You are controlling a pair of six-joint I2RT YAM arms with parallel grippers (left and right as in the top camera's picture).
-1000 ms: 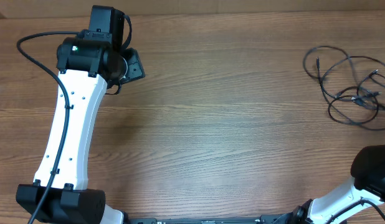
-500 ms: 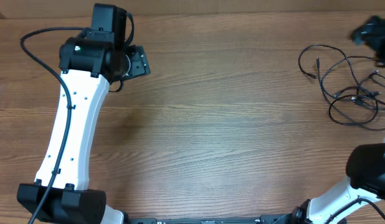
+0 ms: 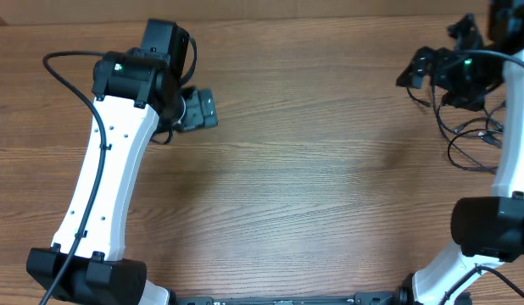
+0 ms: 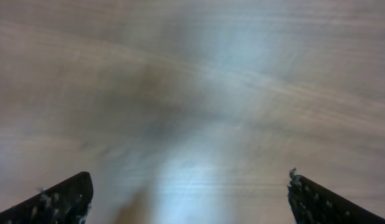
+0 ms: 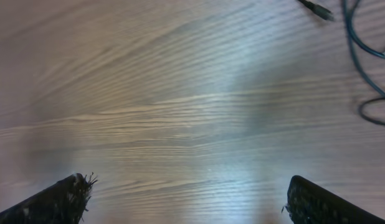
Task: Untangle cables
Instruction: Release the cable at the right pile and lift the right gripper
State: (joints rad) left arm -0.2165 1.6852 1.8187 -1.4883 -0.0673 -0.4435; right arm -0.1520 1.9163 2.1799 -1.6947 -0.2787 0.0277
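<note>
Wood-grain brown tabletop (image 3: 313,195), bare across its middle.

Item: thin black flexible cables with small plug ends (image 3: 472,135). They lie as one loose, overlapping tangle at the table's far right edge, partly covered by the right arm in the overhead view. Condition: the loops cross one another, and no wire lies apart from the rest.

Item: right black two-finger gripper (image 3: 413,72), poised just beside the tangle's left side. Its fingers are spread wide with nothing between them. Its wrist view shows bare wood below, with one small plug end (image 5: 316,9) and some curved strands only in the upper right corner.

Item: left black two-finger gripper (image 3: 203,110), at the table's upper left, well apart from the cables. Its fingers are likewise spread wide over bare wood and hold nothing.

Progress, as judged: untangling not begun. No cable is grasped, lifted or drawn free.

Outstanding: take hold of a strand or plug end, pull each wire clear of the loops, and lay the wires out separately.
</note>
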